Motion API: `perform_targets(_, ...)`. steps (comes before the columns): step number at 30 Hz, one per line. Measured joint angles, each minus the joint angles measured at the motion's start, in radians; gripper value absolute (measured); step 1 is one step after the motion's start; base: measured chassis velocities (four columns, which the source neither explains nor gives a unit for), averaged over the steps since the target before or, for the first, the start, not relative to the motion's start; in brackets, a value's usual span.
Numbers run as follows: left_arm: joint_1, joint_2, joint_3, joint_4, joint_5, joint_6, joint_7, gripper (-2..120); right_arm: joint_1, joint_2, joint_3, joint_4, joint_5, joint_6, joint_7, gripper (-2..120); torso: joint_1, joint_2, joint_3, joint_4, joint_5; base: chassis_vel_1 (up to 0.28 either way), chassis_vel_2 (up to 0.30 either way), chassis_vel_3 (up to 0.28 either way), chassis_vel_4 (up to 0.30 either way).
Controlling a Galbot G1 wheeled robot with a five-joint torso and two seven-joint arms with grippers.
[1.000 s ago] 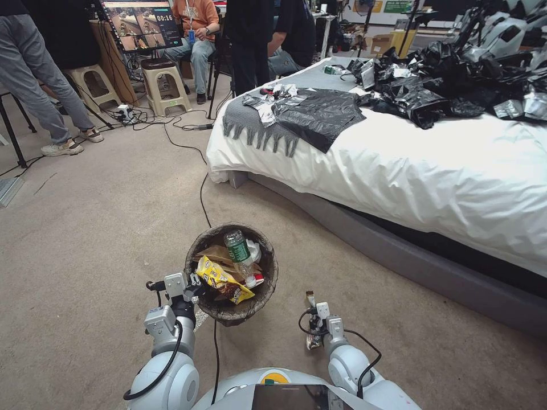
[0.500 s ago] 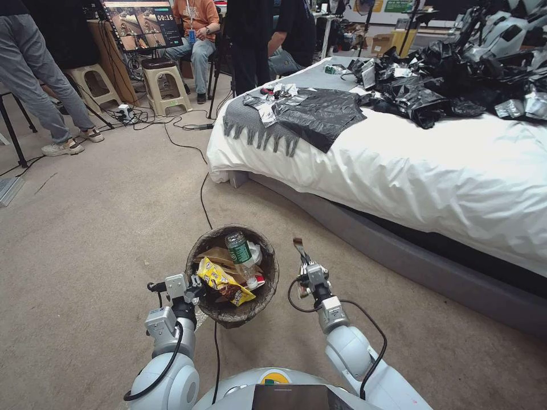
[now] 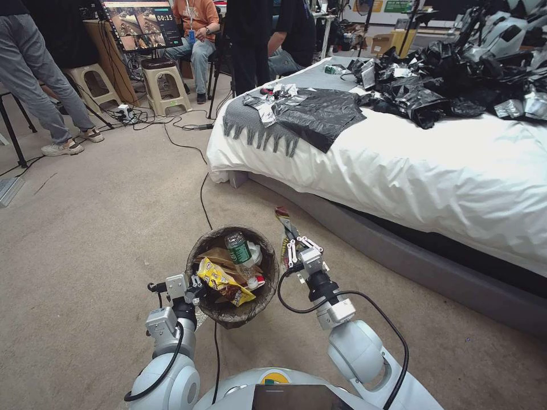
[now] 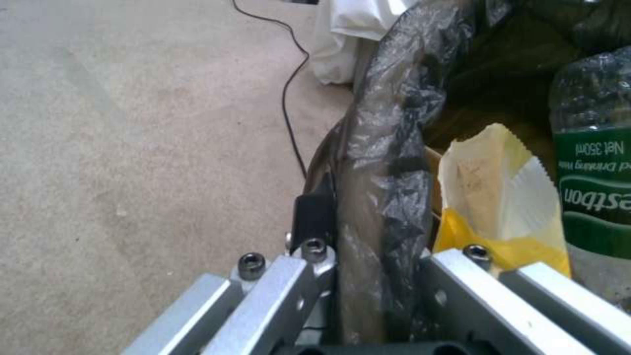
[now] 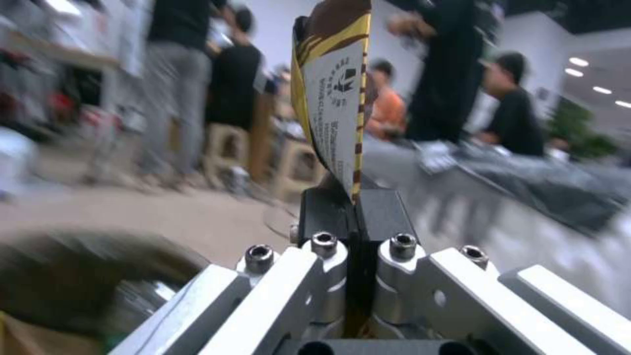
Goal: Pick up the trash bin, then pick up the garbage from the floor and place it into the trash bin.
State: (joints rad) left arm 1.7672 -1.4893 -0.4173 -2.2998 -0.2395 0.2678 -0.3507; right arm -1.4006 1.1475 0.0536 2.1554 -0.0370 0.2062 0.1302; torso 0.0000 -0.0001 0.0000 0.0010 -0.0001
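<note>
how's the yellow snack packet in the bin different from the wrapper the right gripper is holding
The yellow snack packet lies loose inside the trash bin, on other litter beside a green-labelled bottle; the wrapper is pinched in the right gripper, up beside the bin's rim, not in it. The packet is broad and crumpled; the wrapper is a narrow brown-and-yellow strip standing up from the fingers. Both are snack litter. The left gripper is clamped on the bin's rim.

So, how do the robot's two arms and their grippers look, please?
Both arms are glossy white-grey with rounded joint housings, a boxy grey wrist block and a looping black cable. The left gripper and right gripper have silver metal linkage bars fixed with dark hex screws, ending in black finger pads.
</note>
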Motion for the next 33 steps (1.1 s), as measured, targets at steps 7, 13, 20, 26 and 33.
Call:
perform_targets(7, 0.004, 0.0, 0.002, 0.0, 0.003, 0.0, 0.0, 0, 0.007, -0.016, -0.033, 0.023, 0.081, 0.044, -0.118, 0, 0.0, 0.0, 0.0, 0.0001, 0.0, 0.0, 0.0, 0.0, 0.0)
perform_targets(13, 0.005, -0.002, 0.013, 0.0, 0.012, 0.001, 0.0, 0, 0.023, -0.015, -0.074, -0.001, 0.102, 0.041, -0.141, 0, 0.0, 0.0, 0.0, 0.0001, 0.0, 0.0, 0.0, 0.0, 0.0)
perform_targets(20, 0.008, -0.003, 0.021, -0.004, 0.009, 0.019, -0.001, 0, 0.043, 0.0, -0.105, -0.06, 0.107, 0.036, -0.142, 0, 0.0, 0.0, 0.0, 0.0, 0.0, 0.0, 0.0, 0.0, 0.0)
perform_targets(26, 0.014, -0.003, 0.028, -0.016, -0.002, 0.04, -0.003, 0, 0.065, 0.017, -0.129, -0.127, 0.094, 0.05, -0.144, 0, 0.0, 0.0, 0.0, 0.0, 0.0, 0.0, 0.0, 0.0, 0.0)
perform_targets(33, 0.026, -0.001, 0.032, -0.04, -0.02, 0.07, -0.004, 0, 0.092, 0.034, -0.144, -0.186, 0.089, 0.063, -0.146, 0, 0.0, 0.0, 0.0, 0.0, 0.0, 0.0, 0.0, 0.0, 0.0)
